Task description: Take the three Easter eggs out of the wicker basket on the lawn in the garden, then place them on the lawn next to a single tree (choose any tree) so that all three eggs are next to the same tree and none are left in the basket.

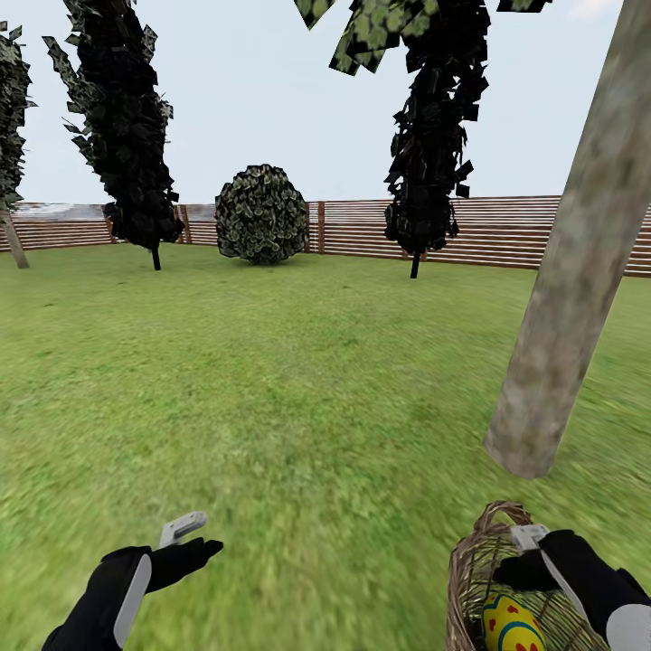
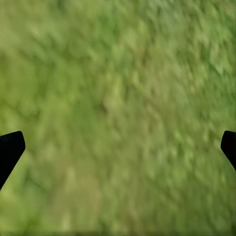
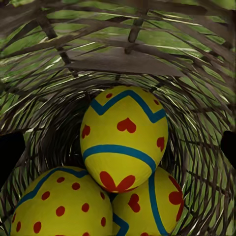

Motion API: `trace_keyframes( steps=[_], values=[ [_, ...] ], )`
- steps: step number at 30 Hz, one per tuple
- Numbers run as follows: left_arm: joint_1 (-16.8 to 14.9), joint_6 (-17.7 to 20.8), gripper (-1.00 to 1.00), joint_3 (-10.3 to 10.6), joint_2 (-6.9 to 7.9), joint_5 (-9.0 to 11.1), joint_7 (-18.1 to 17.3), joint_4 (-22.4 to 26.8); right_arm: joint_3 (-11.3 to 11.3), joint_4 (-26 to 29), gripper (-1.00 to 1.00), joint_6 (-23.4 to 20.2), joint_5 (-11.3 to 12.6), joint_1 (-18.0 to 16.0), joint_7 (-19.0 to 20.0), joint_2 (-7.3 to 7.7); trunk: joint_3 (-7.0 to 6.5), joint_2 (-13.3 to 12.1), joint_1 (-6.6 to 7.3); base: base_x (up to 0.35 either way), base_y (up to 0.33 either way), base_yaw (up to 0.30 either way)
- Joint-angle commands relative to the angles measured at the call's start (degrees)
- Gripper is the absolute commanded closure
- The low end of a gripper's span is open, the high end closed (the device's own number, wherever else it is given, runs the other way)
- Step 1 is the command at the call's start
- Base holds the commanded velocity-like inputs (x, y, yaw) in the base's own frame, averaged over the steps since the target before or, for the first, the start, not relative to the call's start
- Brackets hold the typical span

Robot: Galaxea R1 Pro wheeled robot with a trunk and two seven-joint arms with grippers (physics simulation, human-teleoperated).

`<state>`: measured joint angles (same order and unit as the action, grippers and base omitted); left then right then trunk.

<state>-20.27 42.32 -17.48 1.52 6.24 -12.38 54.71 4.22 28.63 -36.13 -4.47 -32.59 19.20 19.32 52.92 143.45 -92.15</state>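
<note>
The wicker basket [image 1: 477, 579] stands on the lawn [image 1: 298, 389] at the lower right, just in front of the grey-brown tree trunk [image 1: 570, 271]. One yellow Easter egg [image 1: 511, 626] shows inside it. My right gripper [image 1: 526, 551] hovers at the basket's mouth, open. The right wrist view looks down into the basket wall [image 3: 196, 162], where three eggs are packed together: one on top [image 3: 124, 137] and two below [image 3: 59, 206] [image 3: 152, 209]. The dark fingertips [image 3: 10, 155] stay wide apart. My left gripper [image 1: 188, 540] hangs open over bare grass [image 2: 118, 108], holding nothing.
A slatted wooden fence [image 1: 506, 231] closes the far side of the garden. A round bush [image 1: 262, 214] and dark cypress-like trees [image 1: 127, 127] [image 1: 425, 163] stand before it. Open grass stretches ahead and to the left.
</note>
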Motion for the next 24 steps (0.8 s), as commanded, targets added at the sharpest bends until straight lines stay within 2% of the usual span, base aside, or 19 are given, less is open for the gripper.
trace_keyframes(
  steps=[1, 6, 7, 9, 12, 22, 23, 24],
  values=[
    [-0.03, 0.4, -1.0, -0.1, -0.02, 0.52, 0.07, 0.05, 0.33, 0.13, -1.0, 0.53, -0.54, -0.02, 0.38, 0.03, 0.06, 0.03, 0.01, 0.0, 0.0, 0.0],
    [-0.03, 0.4, -1.0, -0.07, -0.02, 0.52, 0.07, 0.05, 0.46, -0.16, -1.0, 1.74, -0.47, -0.02, 0.26, -0.31, 0.06, 0.03, 0.01, 0.0, 0.0, 0.0],
    [-0.36, 0.07, -1.0, 0.26, -0.36, 0.86, 0.41, -0.29, 0.13, -0.49, -1.0, 2.07, -0.3, -0.02, 0.01, 0.02, 0.06, 0.03, 0.01, 0.0, 0.0, 0.0],
    [-0.52, -0.57, -1.0, 0.71, -0.02, 1.57, 1.05, -0.92, -0.41, -1.14, -1.0, 2.72, -0.35, -0.02, 0.22, 0.67, 0.06, 0.03, 0.01, 0.0, 0.0, 0.0],
    [0.45, -1.54, -1.0, -0.28, 0.96, 0.46, 0.07, 0.07, 0.3, -2.1, -1.0, 3.37, -0.21, -0.02, 0.23, 1.64, 0.06, 0.03, 0.01, 0.0, 0.0, 0.0],
    [0.67, -4.75, -1.0, -0.88, 0.9, 0.29, -0.98, 1.37, 0.36, -4.9, -1.0, 4.76, -0.19, -0.02, 0.04, 1.6, 0.06, 0.03, 0.01, 0.019, 0.0, 0.0],
    [0.67, -8.12, -1.0, -0.89, 0.88, 0.29, -0.98, 1.34, 0.34, -4.9, -1.0, 4.76, -0.19, -0.02, 0.04, 1.61, 0.06, 0.03, 0.01, 0.211, 0.0, 0.0],
    [0.67, -8.72, -1.0, -0.86, 0.87, 0.27, -0.98, 1.22, 0.35, -4.9, -1.0, 4.76, -0.19, -0.02, 0.04, 1.65, 0.06, 0.03, 0.01, 0.121, 0.0, 0.0]
  ],
)
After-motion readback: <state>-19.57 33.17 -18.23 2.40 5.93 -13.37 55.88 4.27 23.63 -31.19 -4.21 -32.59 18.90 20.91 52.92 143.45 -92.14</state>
